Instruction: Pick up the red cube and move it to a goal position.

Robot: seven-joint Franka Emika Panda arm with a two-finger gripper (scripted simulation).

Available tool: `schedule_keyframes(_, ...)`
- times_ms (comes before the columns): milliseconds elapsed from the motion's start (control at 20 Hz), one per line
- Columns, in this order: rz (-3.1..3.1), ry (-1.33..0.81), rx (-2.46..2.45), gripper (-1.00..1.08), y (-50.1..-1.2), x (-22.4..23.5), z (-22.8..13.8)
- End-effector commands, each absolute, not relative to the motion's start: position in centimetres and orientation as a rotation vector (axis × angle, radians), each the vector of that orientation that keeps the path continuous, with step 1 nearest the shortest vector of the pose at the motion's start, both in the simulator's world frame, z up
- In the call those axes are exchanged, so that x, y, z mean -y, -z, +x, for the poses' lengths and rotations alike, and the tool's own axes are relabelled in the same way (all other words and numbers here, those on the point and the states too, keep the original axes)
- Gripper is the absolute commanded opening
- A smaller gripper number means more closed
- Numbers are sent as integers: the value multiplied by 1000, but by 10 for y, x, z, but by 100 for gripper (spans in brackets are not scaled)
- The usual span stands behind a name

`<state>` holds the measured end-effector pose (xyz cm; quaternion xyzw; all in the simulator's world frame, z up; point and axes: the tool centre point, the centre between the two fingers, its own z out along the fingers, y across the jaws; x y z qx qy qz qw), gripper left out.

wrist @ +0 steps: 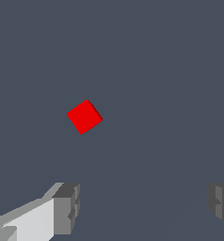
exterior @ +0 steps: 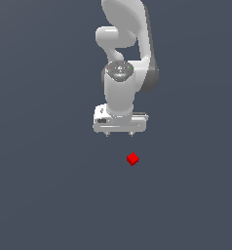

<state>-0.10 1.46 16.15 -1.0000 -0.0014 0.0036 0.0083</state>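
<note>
The red cube (exterior: 132, 158) is a tiny bright red block lying on the dark grey floor, turned at an angle. It also shows in the wrist view (wrist: 84, 116). My white gripper (exterior: 119, 134) hangs above the floor, pointing down, with its short fingertips (exterior: 131, 133) spread wide. It is open and empty. The cube lies apart from it, a little to the exterior view's right and nearer the camera, not between the fingers. In the wrist view the two grey finger pads (wrist: 67, 208) stand far apart with nothing between them.
The white arm (exterior: 123, 53) rises behind the gripper toward the back of the scene. The dark grey floor (exterior: 49, 195) spreads flat on all sides. No goal marker shows.
</note>
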Motion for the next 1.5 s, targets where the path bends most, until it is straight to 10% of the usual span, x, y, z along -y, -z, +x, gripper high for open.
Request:
schedule_keyframes(0, -3125, -11, 4, 100, -161, -15, -1)
schedule_keyframes(1450, -3011, 0, 887, 100, -30, -75, 48)
